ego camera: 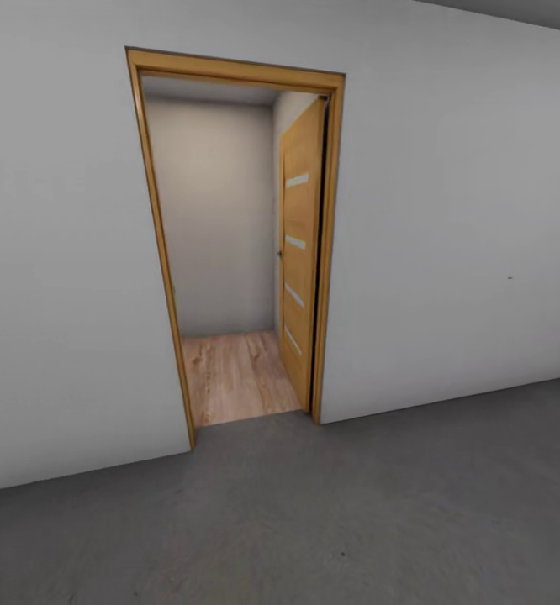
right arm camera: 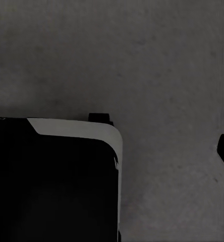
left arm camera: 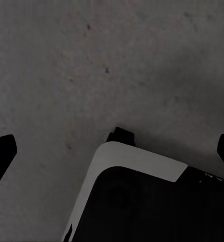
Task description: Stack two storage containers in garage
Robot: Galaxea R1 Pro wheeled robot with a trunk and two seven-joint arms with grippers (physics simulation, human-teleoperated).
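Doorway (ego camera: 238, 252) is being faced from grey floor (ego camera: 356, 521); both grippers spread, empty; frame (ego camera: 158, 252) risks being clipped in passing.

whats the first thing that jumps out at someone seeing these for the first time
The open doorway with its warm wood frame stands out in the middle of a plain white-grey wall. Its wooden door is swung inward at the right, showing a strip of light plank floor beyond. In front lies dark grey concrete floor, which both wrist views also look down on, past the robot's black-and-white base.
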